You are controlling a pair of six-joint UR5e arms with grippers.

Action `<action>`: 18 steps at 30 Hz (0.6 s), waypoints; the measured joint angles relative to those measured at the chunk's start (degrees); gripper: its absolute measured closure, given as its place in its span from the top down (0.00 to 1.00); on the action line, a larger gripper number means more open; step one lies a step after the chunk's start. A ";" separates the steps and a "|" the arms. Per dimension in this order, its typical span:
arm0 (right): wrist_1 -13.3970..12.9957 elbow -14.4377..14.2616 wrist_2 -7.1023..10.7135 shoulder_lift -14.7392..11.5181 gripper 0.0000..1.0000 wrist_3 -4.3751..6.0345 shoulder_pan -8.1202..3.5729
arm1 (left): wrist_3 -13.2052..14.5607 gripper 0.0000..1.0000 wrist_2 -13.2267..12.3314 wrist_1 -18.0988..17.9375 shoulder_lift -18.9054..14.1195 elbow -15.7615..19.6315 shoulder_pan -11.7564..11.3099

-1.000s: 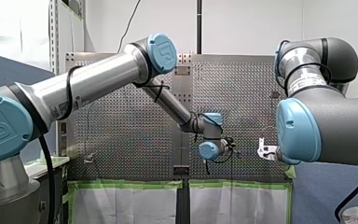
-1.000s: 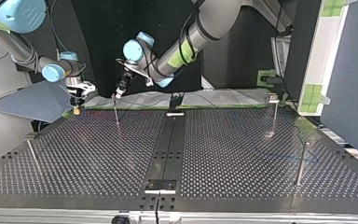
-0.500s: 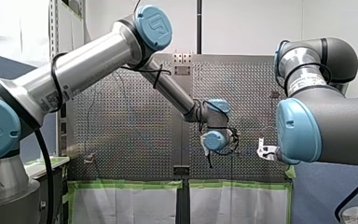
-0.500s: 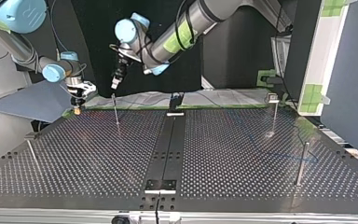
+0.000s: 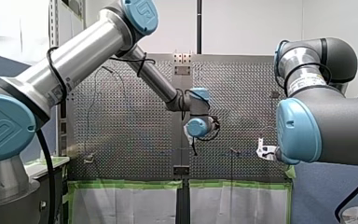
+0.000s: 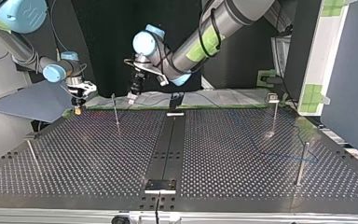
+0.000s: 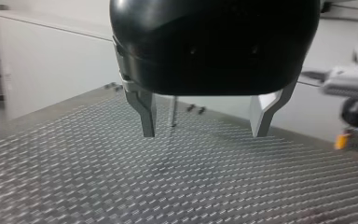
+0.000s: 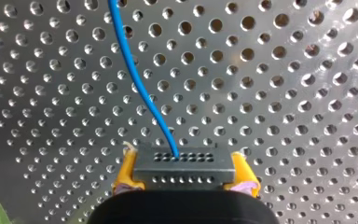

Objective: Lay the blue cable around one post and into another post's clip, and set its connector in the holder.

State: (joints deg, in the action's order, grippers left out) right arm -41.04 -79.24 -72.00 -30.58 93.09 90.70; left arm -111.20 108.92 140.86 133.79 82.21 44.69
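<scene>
Over the perforated metal bench, my right end effector gripped the black rectangular connector of the thin blue cable; my left end effector hung wide open and probably should take the cable gently.

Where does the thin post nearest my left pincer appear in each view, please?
Front view: the thin post stands just right of the centre rail.
Top view: the post is just left of my left pincer, near the far edge.
Left wrist view: not clearly in it.
Right wrist view: not in it.
Shared landmark: the perforated table.
</scene>
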 joint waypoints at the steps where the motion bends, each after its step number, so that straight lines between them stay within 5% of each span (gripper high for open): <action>1: 0.00 0.00 -0.02 0.00 0.00 0.00 0.02 | -0.13 0.98 -0.58 -0.23 -0.57 0.57 -0.57; 11: 0.00 0.00 -0.13 0.01 0.00 0.01 0.19 | 0.24 0.98 -6.53 -0.80 -7.05 7.06 -2.43; 18: -0.01 0.00 -0.21 0.02 0.00 0.01 0.38 | 2.28 0.98 -4.80 -0.48 -11.18 11.18 -2.25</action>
State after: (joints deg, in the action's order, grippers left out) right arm -41.05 -79.24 -72.22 -30.57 93.09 91.08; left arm -108.93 104.12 140.39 122.61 93.39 42.44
